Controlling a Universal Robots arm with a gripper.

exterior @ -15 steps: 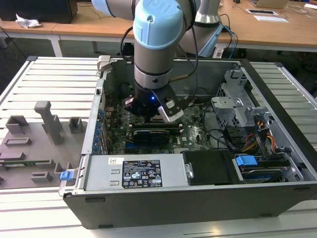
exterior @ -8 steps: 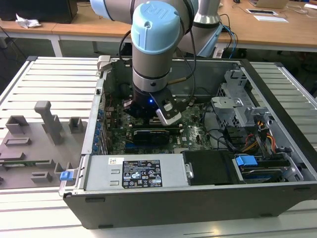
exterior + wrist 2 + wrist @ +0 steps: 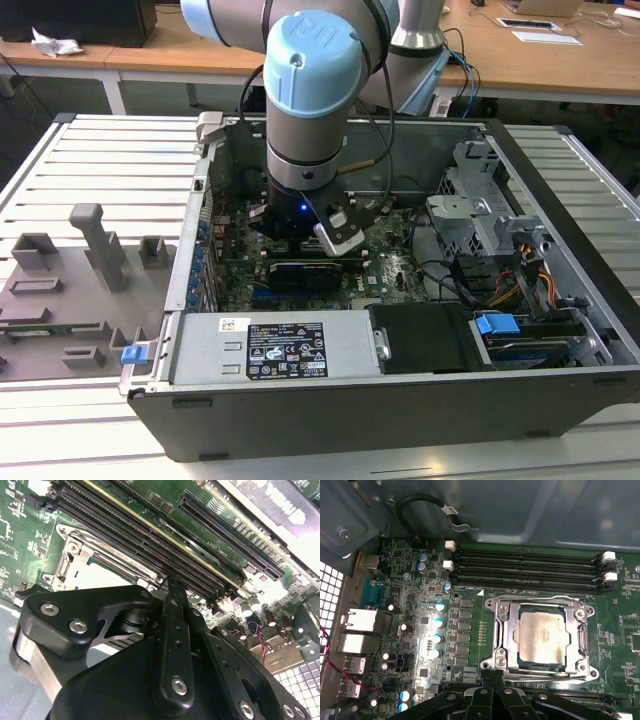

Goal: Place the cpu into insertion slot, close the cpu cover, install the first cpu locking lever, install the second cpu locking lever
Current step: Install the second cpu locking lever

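Hand point(image 3: 492, 680) beside cpu point(image 3: 542, 640), cover point(image 3: 502, 630) closed.

Bright even room light, soft shadows, blurred close foreground

I am looking down on four long black memory slots point(image 3: 525, 569) lying side by side on the green motherboard point(image 3: 470, 645), with blue-topped capacitors point(image 3: 438, 623) standing beside them. Around me the open computer case point(image 3: 560, 300) is sitting on a slatted table point(image 3: 110, 170), and grey fixtures point(image 3: 95, 245) are resting at the exterior view's left.
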